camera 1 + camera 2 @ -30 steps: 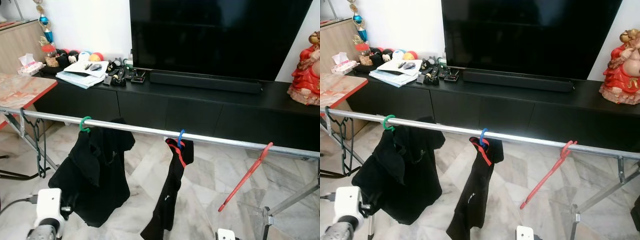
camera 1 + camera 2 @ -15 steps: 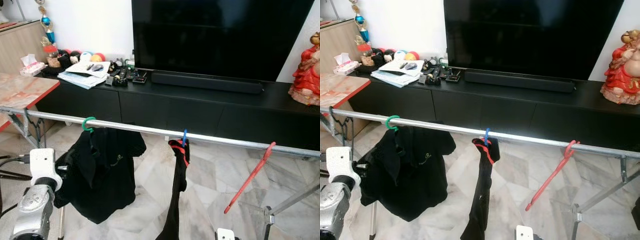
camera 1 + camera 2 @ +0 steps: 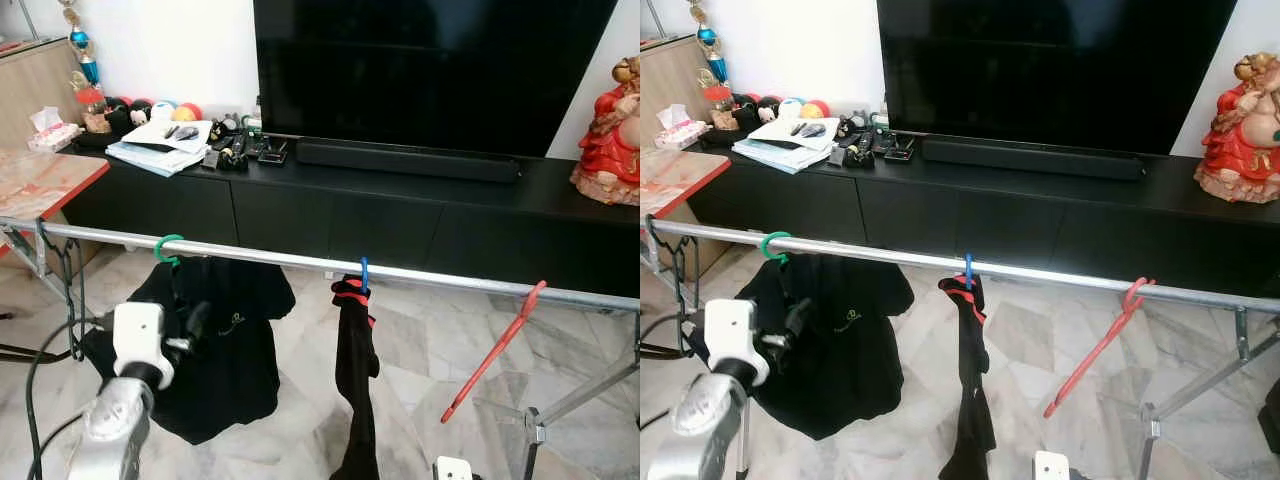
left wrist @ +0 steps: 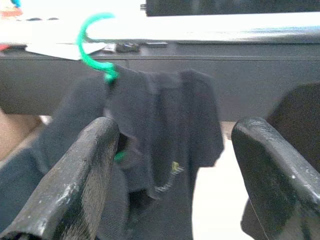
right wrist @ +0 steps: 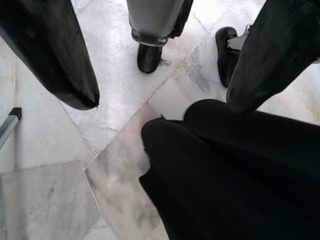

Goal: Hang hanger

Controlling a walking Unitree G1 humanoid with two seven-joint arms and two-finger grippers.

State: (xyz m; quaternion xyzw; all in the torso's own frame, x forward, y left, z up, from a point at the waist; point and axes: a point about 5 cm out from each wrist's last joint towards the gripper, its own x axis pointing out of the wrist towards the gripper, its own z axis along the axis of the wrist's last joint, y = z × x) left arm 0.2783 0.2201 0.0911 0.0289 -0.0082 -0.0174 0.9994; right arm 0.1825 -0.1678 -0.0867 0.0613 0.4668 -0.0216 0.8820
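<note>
Television (image 3: 430,70), red figurine (image 3: 607,135) (on cabinet (image 3: 400,215)).

green hanger (image 3: 168,247): hooked on rail (image 3: 280,260), carries black shirt (image 3: 225,340) | blue hanger (image 3: 364,273): mid-rail, dark garment (image 3: 356,390) | red hanger (image 3: 495,350): bare, tilted, hooked on rail

A metal rail (image 3: 440,278) runs across the room above the marble floor (image 3: 420,350). On it hang a green hanger (image 3: 168,248) with a black shirt (image 3: 225,350), a blue hanger (image 3: 364,275) with a narrow black and red garment (image 3: 355,380), and a bare red hanger (image 3: 493,352), tilted, near the rail's right end.
</note>
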